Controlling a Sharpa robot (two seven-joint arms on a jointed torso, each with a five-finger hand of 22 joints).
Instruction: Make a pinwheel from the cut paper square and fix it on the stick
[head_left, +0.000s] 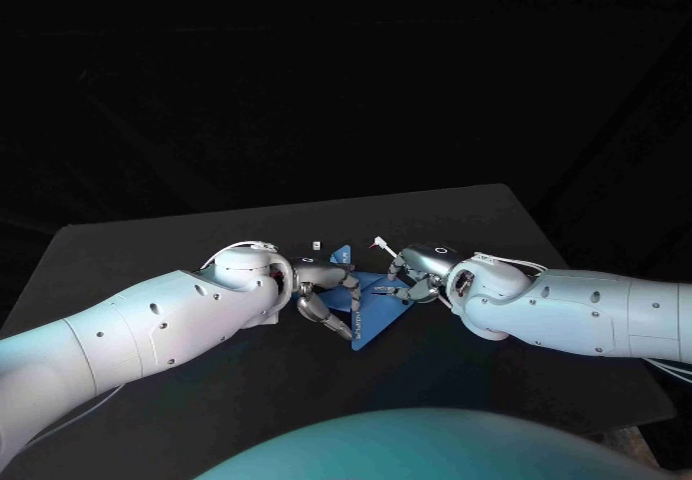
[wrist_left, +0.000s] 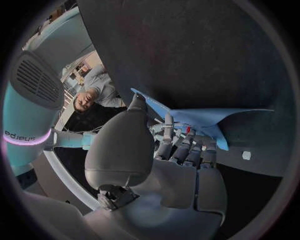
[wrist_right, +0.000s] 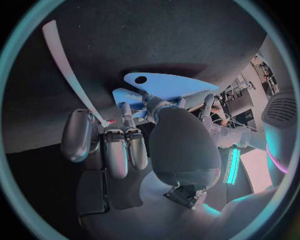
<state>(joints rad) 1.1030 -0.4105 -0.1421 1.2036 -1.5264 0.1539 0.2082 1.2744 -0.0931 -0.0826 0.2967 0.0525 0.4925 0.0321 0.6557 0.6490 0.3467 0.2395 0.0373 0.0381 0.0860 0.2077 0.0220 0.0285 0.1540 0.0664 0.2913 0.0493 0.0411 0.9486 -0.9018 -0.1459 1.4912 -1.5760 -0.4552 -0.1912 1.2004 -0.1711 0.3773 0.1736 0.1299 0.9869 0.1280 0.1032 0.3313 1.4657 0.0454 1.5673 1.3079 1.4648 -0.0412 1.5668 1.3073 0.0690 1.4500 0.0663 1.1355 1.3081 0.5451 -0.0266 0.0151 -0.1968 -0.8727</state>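
The blue cut paper square (head_left: 372, 314) is held up over the table's middle with its flaps lifted. My left hand (head_left: 320, 290) comes at it from the left. In the left wrist view its thumb and fingers (wrist_left: 167, 131) are open beside the raised blue paper (wrist_left: 209, 117). My right hand (head_left: 418, 277) meets it from the right. Its fingertips (wrist_right: 147, 100) hold a curled flap with a punched hole (wrist_right: 169, 82). The thin white stick (wrist_right: 64, 62), red at one tip, is held up in the right hand, and one end (head_left: 382, 243) shows in the head view.
A small white piece (head_left: 313, 243) lies on the black table (head_left: 173, 250) just behind the left hand, also seen as a small white piece (wrist_left: 245, 155) in the left wrist view. Both forearms slant in from the near corners.
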